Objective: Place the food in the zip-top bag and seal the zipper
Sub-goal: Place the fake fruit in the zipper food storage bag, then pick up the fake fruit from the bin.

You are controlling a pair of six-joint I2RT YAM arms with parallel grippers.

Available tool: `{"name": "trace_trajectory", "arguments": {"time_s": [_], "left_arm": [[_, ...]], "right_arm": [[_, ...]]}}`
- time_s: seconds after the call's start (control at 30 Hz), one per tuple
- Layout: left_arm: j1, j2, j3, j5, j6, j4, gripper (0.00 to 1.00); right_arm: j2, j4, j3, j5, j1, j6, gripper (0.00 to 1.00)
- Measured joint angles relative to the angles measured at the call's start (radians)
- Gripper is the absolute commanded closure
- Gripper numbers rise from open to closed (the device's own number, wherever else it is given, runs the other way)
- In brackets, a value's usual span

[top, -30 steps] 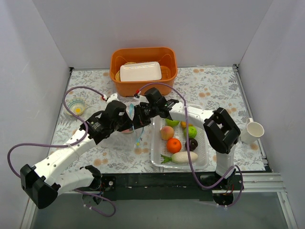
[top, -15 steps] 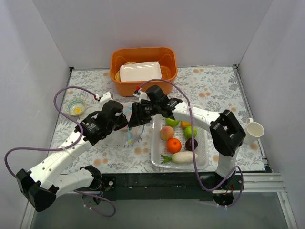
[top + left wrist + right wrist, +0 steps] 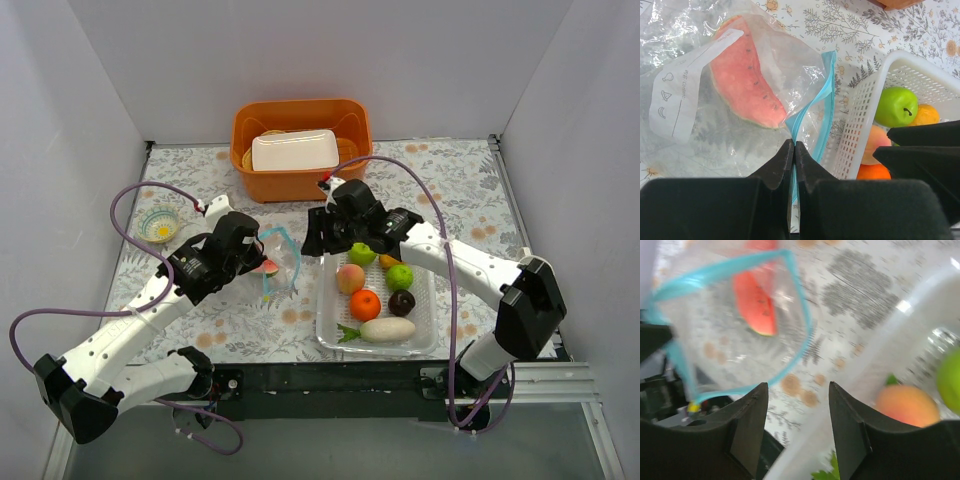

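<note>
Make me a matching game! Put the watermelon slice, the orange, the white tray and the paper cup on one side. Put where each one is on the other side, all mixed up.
Things:
1. watermelon slice
2. orange
3. white tray
4. paper cup

Places:
A. in the orange tub
B. standing by itself at the right edge of the table
C. inside the clear zip-top bag
D. in the white basket

Pairs: 1-C, 2-D, 3-A, 4-B

Orange tub (image 3: 300, 186) holds a white tray (image 3: 294, 150); white cup (image 3: 533, 272) stands at right.
</note>
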Motion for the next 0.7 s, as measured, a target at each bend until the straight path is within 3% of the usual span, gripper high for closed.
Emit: {"name": "trace_trajectory", "arguments": {"time_s": [0.07,0.13,0.3,0.4,0.7], "left_arm": [[0.0,0.0,-0.001,0.0,0.002,0.001,1.0],[0.0,0.0,-0.004,0.001,0.006,0.008,1.0],[0.0,0.0,-0.012,0.002,0.011,0.026,1.0],[0.0,0.0,-0.014,0.007,0.016,0.029,1.0],[0.0,0.0,-0.016,0.017,0.021,0.043,1.0]], "right_arm": [[-0.025,-0.04,-0.053,0.072,-0.006,0.002,0.26],[-0.042,-0.089,-0.1,0.139,-0.017,0.011,0.2],[-0.066,-0.161,-0.159,0.237,-0.052,0.029,0.17],[-0.094,-0.174,-0.179,0.277,-0.074,0.032,0.1],[-0.118,-0.171,-0.209,0.313,-0.146,0.03,0.09]]}}
